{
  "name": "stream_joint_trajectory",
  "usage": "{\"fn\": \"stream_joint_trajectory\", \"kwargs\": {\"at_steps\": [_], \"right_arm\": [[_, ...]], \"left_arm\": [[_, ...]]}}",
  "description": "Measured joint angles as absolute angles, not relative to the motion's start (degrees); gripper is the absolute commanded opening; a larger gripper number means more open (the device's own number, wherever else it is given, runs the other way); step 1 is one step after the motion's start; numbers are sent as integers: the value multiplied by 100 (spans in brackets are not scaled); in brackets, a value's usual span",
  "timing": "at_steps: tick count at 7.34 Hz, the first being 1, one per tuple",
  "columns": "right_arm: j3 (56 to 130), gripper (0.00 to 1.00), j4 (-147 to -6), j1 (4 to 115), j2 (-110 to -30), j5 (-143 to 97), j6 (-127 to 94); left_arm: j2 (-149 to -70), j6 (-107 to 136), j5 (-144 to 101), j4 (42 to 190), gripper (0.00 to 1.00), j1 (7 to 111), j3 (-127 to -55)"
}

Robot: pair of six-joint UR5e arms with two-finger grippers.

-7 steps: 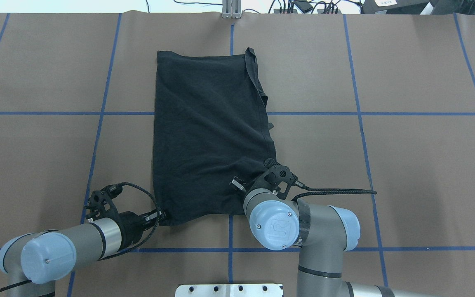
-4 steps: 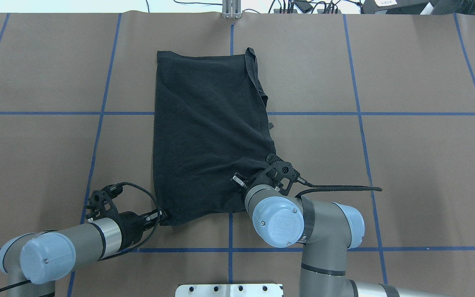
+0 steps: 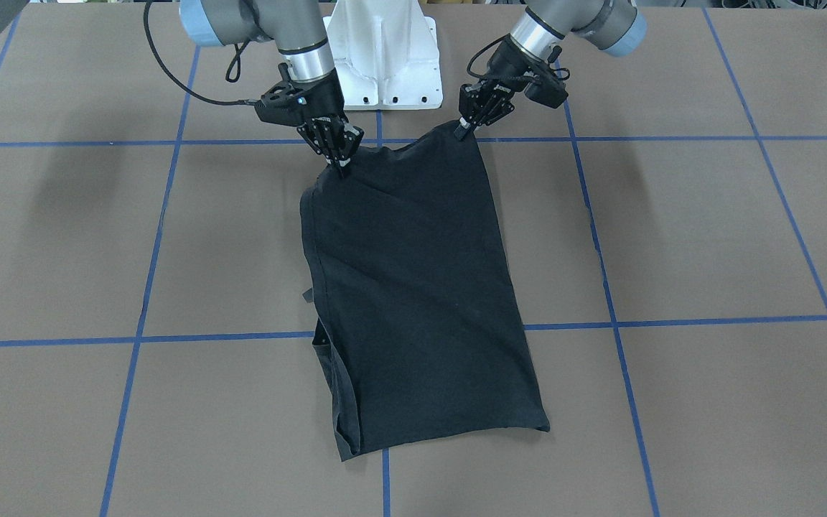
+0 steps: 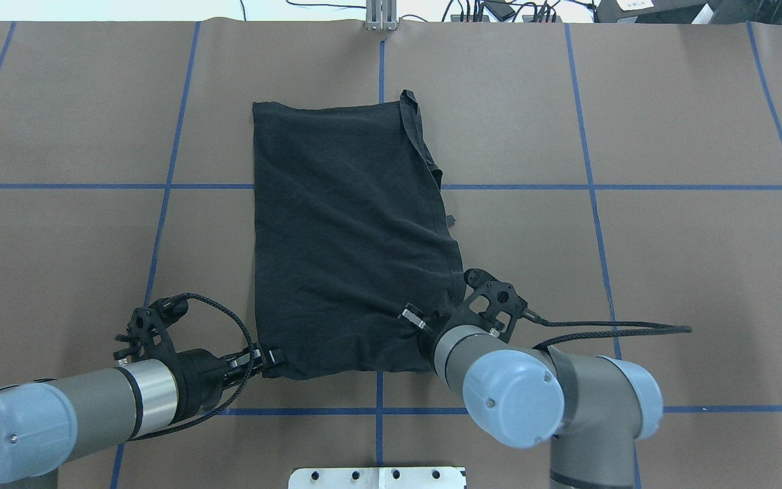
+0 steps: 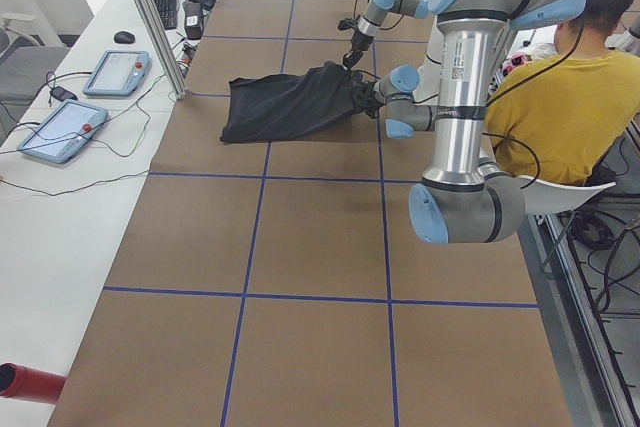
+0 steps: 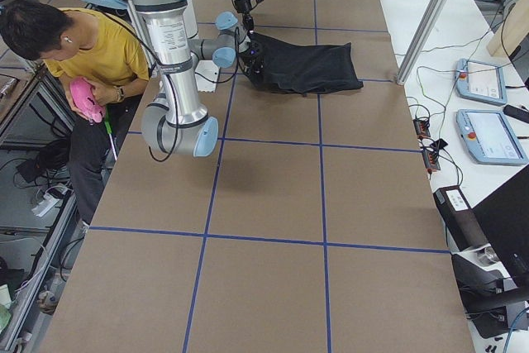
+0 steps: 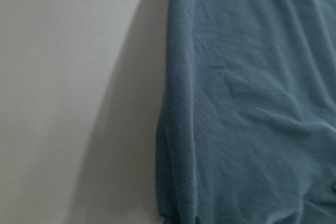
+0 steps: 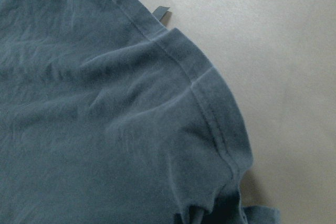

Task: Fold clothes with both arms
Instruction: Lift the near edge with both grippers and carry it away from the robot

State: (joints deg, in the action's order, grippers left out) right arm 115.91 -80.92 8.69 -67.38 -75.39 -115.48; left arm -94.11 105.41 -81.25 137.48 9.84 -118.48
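On the table point(image 4: 669, 238), left hand point(image 3: 465, 127) and right hand point(image 3: 339, 166) each pinch a corner of the T-shirt point(image 3: 413, 287).

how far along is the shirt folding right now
Done: the T-shirt lies on the table, already folded into a rectangle. In hand: the left gripper and right gripper each pinch a corner of its robot-side edge. Left, probably: carrying that edge over to the far end to halve it.

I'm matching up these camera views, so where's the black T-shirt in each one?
Front-facing: T-shirt centre.
Overhead: T-shirt centre.
Exterior left: T-shirt upper middle.
Exterior right: T-shirt upper middle.
Left wrist: T-shirt fills right half.
Right wrist: T-shirt fills left side.
Landmark: blue tape line crossing under it.
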Motion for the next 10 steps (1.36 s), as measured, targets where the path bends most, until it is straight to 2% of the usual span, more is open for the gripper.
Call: {"fn": "stream_joint_trajectory", "kwargs": {"at_steps": [2,3,7,9,10], "right_arm": [[13096,0,-9380,-5,-7024,-7273,-11583],[13390,0,-9718,-240,-7026,-7153,-11573],[13429,0,-9935,437,-6974,-7227,-11121],[13266,0,-9932,847,-6820,-7346,-10985],[12963,0,-9935,1020,-6535,-7361,-10957]], "left_arm": [[-9050,10552,-8285,13443,0,794,-12756],[-8976,10554,-8358,13270,0,724,-13044],[-9222,10185,-8777,12778,0,976,-13126],[-9688,9925,-8803,12501,0,1320,-12787],[-10060,9825,-8805,12311,0,1508,-12510]]}}
